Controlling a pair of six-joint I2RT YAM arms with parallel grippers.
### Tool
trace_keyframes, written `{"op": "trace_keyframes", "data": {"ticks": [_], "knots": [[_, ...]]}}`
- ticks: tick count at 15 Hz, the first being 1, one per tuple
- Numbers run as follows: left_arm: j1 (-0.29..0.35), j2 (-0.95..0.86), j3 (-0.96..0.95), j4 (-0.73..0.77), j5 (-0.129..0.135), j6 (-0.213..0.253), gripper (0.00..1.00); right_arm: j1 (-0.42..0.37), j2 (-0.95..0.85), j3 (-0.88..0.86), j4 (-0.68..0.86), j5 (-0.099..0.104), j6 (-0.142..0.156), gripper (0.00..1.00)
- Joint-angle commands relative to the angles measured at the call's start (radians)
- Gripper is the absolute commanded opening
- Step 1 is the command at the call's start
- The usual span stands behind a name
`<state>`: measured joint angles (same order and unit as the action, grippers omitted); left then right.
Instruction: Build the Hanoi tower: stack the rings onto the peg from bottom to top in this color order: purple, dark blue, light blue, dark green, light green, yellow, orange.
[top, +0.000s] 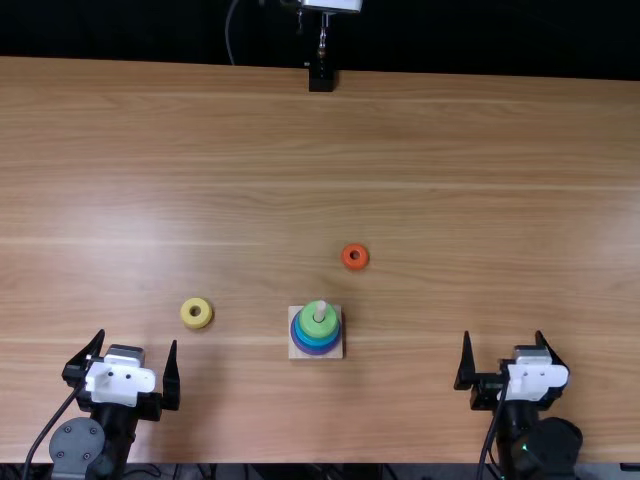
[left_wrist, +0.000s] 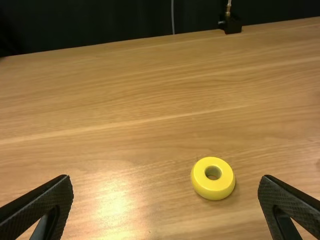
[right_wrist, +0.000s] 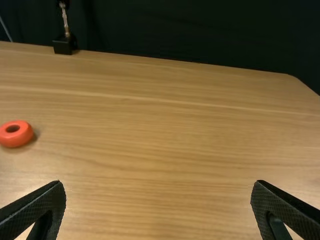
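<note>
My left gripper stands open near the table's front left, with the yellow ring ahead and to its right. In the left wrist view the yellow ring lies flat beyond the open left gripper. Right of the middle, my right gripper is open and holds nothing. The peg rises from a pale square base; on it are purple, blue and, on top, light green rings. The orange ring lies behind the base.
The wooden table extends around the rings and base. At its far edge stands a black mount with a metal rod. A dark curtain hangs behind the table.
</note>
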<state>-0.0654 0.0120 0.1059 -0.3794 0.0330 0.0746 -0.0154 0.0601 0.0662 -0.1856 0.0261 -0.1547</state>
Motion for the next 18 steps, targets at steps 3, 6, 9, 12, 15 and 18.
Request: {"op": "trace_keyframes", "data": {"ticks": [3, 6, 9, 12, 15, 18], "knots": [[0.003, -0.012, -0.106, -0.084, 0.006, 0.006, 1.00, -0.009, -0.055, -0.051, -0.011, 0.001, 0.007, 1.00], [0.003, -0.012, -0.106, -0.084, 0.006, 0.006, 1.00, -0.006, -0.060, -0.052, -0.058, -0.004, 0.004, 1.00], [0.003, -0.012, -0.106, -0.084, 0.006, 0.006, 1.00, -0.008, -0.060, -0.051, -0.173, 0.000, 0.009, 1.00], [0.003, -0.012, -0.106, -0.084, 0.007, 0.006, 1.00, -0.009, -0.060, -0.051, -0.180, -0.004, -0.004, 1.00], [0.003, -0.012, -0.106, -0.084, 0.006, 0.006, 1.00, -0.008, -0.060, -0.051, -0.180, -0.004, -0.004, 1.00], [0.003, -0.012, -0.106, -0.084, 0.006, 0.006, 1.00, -0.008, -0.060, -0.051, -0.180, -0.004, -0.004, 1.00]]}}
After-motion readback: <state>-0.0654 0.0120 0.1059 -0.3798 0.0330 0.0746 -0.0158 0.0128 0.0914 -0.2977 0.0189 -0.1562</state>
